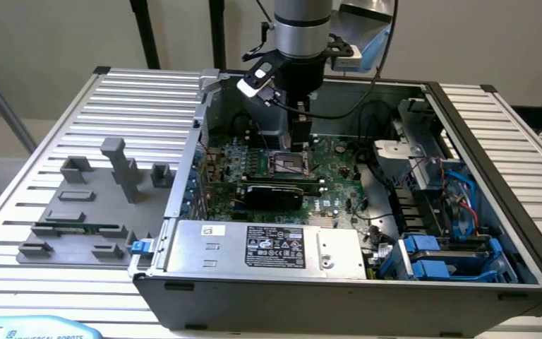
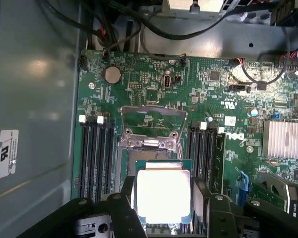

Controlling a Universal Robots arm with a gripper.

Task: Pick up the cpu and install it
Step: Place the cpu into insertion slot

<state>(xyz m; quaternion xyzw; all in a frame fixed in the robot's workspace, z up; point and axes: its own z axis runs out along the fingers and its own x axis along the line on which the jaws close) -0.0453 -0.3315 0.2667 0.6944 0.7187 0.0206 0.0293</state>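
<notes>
fingers [image 2: 125,203] clamped on opposite edges of the cpu [image 2: 163,194], so its underside stays free, wrist view, flat over the open socket [image 2: 150,143] | exterior view: gripper [image 1: 299,138] upright above board [image 1: 332,185] inside case [image 1: 346,289], for a straight descent

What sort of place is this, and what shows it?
Probably a robotics lab bench: an open computer case on a slatted metal table, a gripper holding the cpu over its motherboard.

Exterior view high, looking down, wrist view close over shared motherboard [image 1: 335,185] [image 2: 154,89]
</notes>
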